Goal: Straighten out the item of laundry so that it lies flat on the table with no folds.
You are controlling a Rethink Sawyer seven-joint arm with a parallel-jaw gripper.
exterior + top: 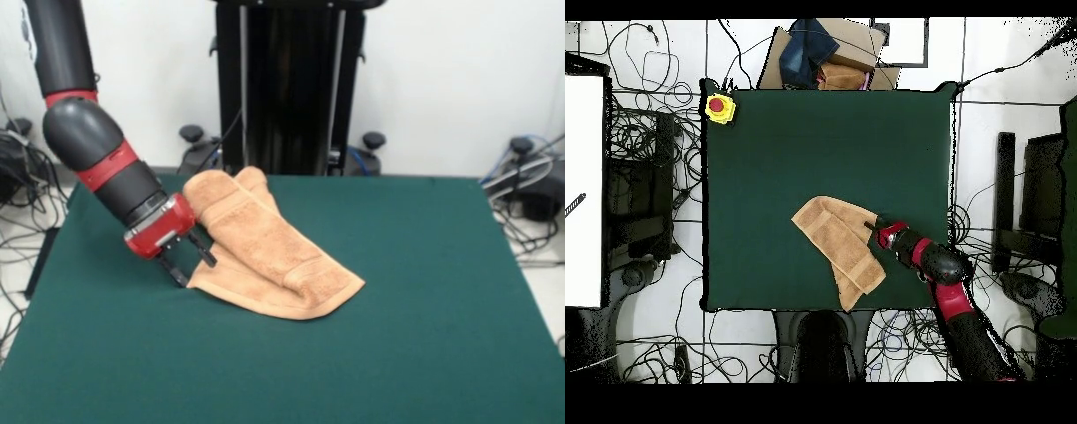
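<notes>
The light orange-tan towel (265, 243) lies folded over itself in a long bunched strip on the dark green table (424, 309), running from the far edge by the pedestal toward the middle. In the overhead view the towel (833, 235) sits in the table's (815, 140) lower middle part. My gripper (192, 267) is low over the table at the towel's left edge, near its front corner. Its two black fingers (177, 275) stand apart and hold nothing. From above, the gripper (873, 228) touches the towel's right edge.
A yellow box with a red button (719, 107) sits on the table's top-left corner in the overhead view. A cardboard box with clothes (827, 58) stands beyond that edge. The black pedestal (287, 88) rises behind the towel. Cables cover the floor around the table.
</notes>
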